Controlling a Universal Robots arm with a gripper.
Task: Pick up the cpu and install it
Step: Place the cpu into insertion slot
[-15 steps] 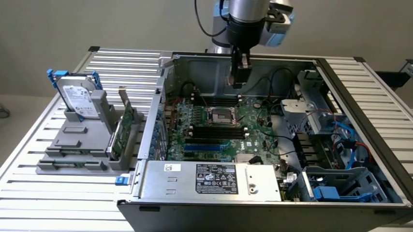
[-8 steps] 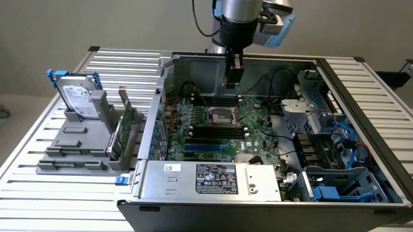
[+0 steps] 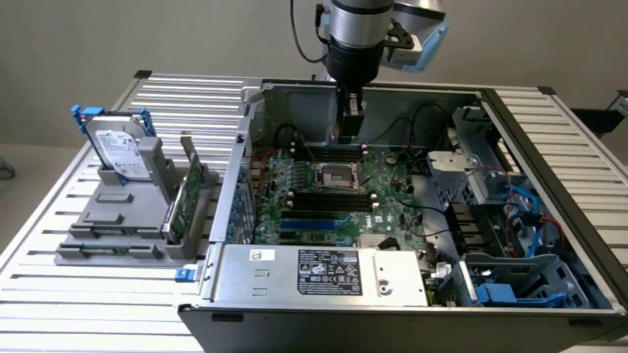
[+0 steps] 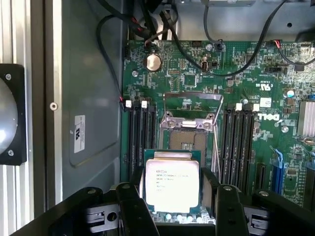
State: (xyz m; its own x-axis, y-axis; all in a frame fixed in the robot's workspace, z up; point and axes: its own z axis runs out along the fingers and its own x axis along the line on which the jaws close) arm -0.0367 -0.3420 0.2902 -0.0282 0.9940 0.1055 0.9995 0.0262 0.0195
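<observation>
**CPU held over the open socket**

The gripper (image 4: 173,189) reaches into the open computer case (image 3: 294,110). Its jaws clamp the cpu (image 4: 171,172) by two opposite edges, one dark finger (image 4: 134,199) on each side. The chip lies flat with its printed metal top facing the wrist camera, clear of the green motherboard (image 4: 197,83) and just beside the empty socket (image 4: 188,136), whose retaining frame stands raised. In the exterior view the gripper (image 3: 351,125) hangs above the board, behind the socket (image 3: 339,176). On the table at that view's left, a grey rack (image 3: 118,220) holds a hard drive (image 3: 123,154) and a green circuit card (image 3: 187,195).
</observation>
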